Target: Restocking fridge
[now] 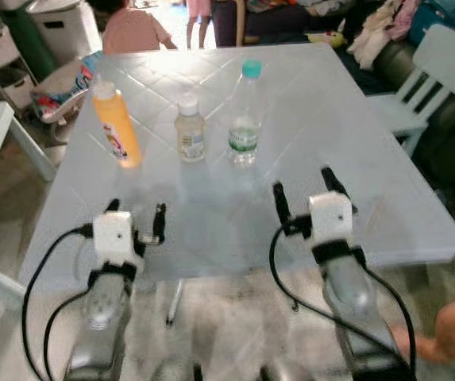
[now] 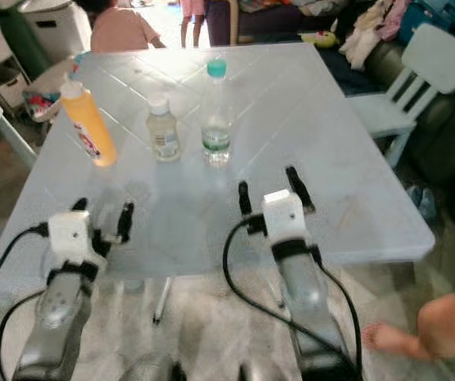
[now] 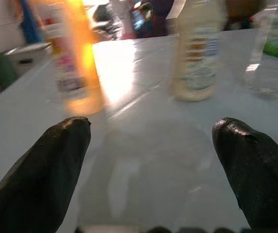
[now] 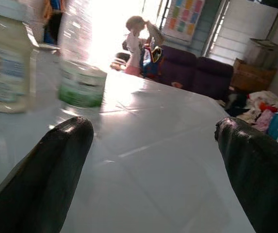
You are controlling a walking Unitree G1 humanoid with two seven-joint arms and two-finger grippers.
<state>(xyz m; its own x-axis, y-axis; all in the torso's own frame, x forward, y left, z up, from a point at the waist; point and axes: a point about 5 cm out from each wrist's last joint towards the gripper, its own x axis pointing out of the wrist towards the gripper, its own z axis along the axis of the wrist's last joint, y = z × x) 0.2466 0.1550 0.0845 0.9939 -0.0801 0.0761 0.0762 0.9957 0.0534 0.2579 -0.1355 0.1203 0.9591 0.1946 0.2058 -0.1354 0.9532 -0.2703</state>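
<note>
Left eye view puts us at the near edge of a pale blue-white square table (image 1: 386, 214) with three bottles in a row across it: an orange squeeze bottle with a white cap (image 1: 117, 125), a small pale yellow bottle with a white lid (image 1: 189, 131), and a clear plastic water bottle with a teal cap and green label (image 1: 244, 115). Our left gripper (image 1: 137, 218) and right gripper (image 1: 310, 194) both hover over the near part of the table, fingers spread wide and empty, well short of the bottles. We judge the step to be a first pick. The right gripper lines up best with the water bottle, so we should reach forward level, straddle the bottle at its label, and close gently, since thin plastic may buckle. A person's bare foot (image 2: 406, 337) is near our right side.
</note>
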